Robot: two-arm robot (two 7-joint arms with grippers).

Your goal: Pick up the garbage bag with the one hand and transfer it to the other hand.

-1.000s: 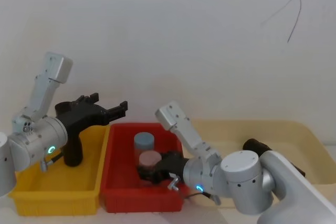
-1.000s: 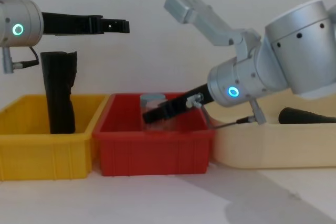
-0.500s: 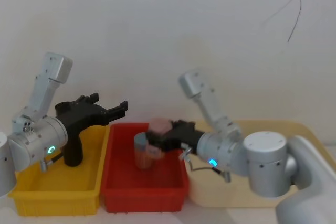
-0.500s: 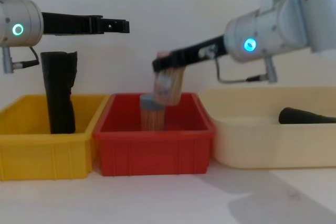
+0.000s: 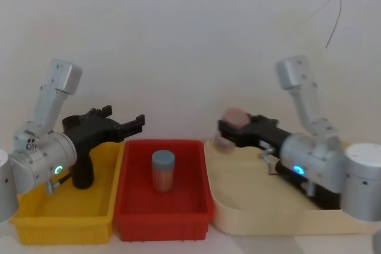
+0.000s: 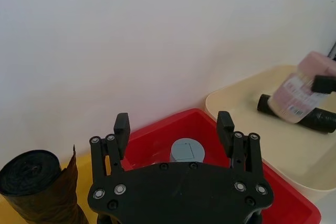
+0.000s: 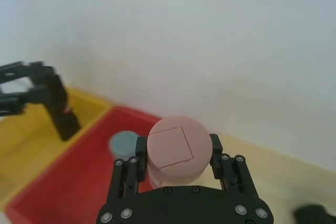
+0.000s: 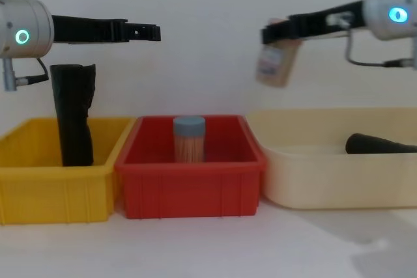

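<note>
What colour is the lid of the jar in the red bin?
The jar's lid is grey-blue, clearest in the head view.

A yellow plastic bin (image 5: 65,215), a red plastic bin (image 5: 162,221) and a cream plastic tray (image 5: 250,215) stand side by side along a white wall (image 5: 190,40). A blue-capped cylindrical jar (image 5: 163,171) stands upright in the red bin. A pink-lidded jar with a barcode label (image 8: 276,62) hangs tilted in the air above the cream tray's near end.
</note>
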